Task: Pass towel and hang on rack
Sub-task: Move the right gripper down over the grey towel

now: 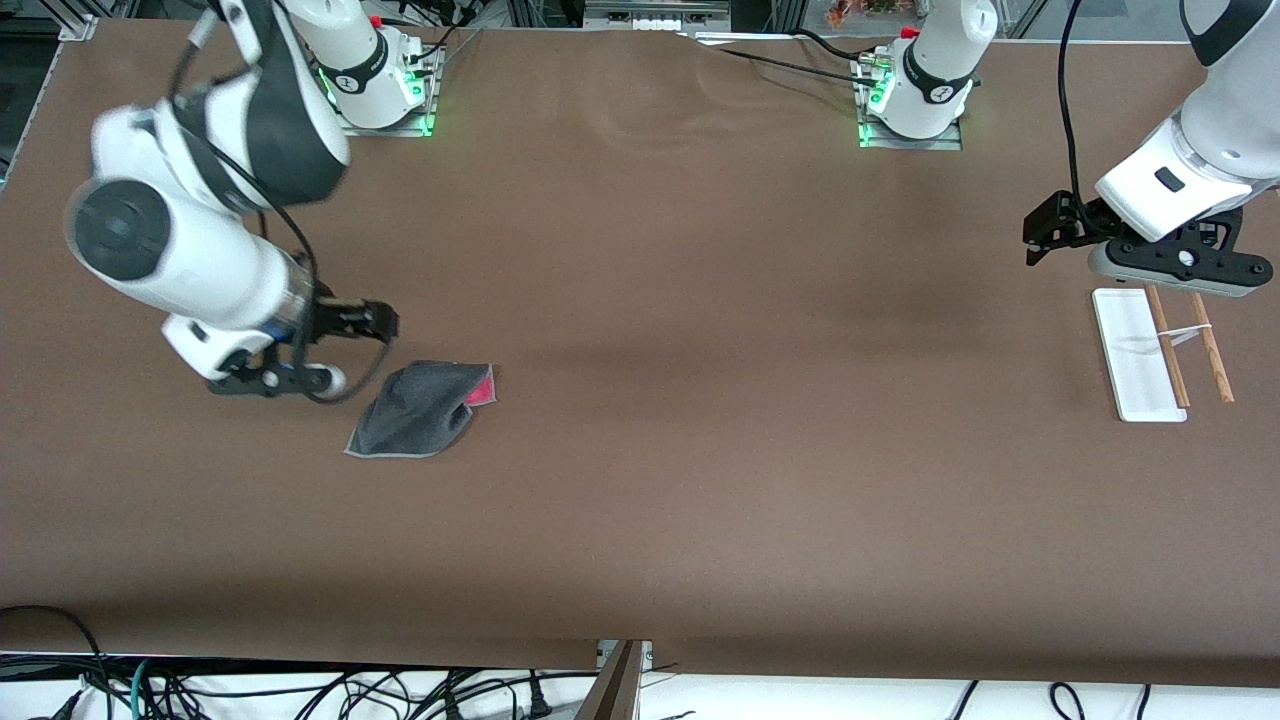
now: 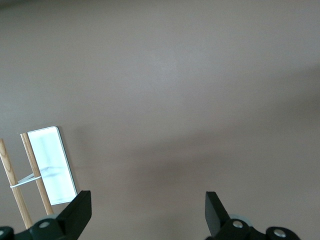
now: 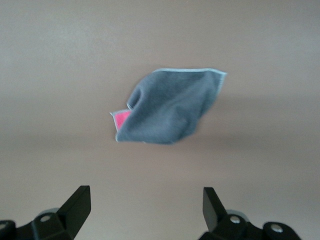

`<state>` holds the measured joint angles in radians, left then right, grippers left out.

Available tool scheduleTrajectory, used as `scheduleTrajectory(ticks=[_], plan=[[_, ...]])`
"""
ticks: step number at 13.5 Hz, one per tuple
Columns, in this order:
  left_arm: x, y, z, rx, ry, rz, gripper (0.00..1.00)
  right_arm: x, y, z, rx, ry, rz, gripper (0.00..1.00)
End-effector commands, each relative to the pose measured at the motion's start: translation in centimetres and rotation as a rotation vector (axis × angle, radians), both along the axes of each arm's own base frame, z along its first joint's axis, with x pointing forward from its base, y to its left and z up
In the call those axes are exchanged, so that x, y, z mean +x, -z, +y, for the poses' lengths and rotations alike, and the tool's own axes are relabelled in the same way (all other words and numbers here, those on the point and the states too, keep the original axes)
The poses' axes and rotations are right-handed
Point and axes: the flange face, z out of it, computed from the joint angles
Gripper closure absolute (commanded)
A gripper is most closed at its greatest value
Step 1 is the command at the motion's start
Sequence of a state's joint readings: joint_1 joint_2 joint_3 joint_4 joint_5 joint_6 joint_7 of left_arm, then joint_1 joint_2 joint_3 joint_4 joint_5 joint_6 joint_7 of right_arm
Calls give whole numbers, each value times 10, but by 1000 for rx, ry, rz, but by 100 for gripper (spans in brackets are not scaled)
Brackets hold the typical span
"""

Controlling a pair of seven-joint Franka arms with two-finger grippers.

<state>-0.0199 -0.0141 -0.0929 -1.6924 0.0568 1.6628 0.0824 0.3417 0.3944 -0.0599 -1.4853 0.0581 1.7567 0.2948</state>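
The dark grey towel [image 1: 420, 410] lies crumpled on the brown table toward the right arm's end, its pink-red patch showing at one corner. It also shows in the right wrist view [image 3: 170, 107]. My right gripper [image 1: 372, 322] is open and empty in the air beside the towel, apart from it. The rack [image 1: 1140, 355], a white flat base with two thin wooden rods, lies at the left arm's end; it also shows in the left wrist view [image 2: 50, 165]. My left gripper [image 1: 1040, 232] is open and empty in the air beside the rack.
The brown table [image 1: 700, 400] is bare between the towel and the rack. Both arm bases stand along the table's edge farthest from the front camera. Cables hang below the table's near edge.
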Motion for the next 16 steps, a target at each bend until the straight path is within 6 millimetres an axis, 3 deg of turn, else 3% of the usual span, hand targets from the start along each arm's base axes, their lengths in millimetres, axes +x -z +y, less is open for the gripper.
scheduleTrajectory(ticks=[1, 5, 7, 12, 14, 16], plan=[[-3, -4, 0, -26, -10, 6, 0, 10, 50, 34, 0, 127, -1, 1], [-3, -3, 0, -26, -10, 7, 0, 10, 133, 85, -7, 292, 2, 2], [-3, -4, 0, -26, -10, 6, 0, 10, 161, 96, 7, 320, -2, 2], [-3, -3, 0, -26, -10, 9, 0, 8, 204, 97, 2, 330, 1, 5], [-3, -3, 1, -26, -10, 12, 0, 7, 220, 98, 1, 330, -2, 12], [-3, -3, 0, -26, -10, 10, 0, 7, 221, 99, 1, 327, -2, 22]])
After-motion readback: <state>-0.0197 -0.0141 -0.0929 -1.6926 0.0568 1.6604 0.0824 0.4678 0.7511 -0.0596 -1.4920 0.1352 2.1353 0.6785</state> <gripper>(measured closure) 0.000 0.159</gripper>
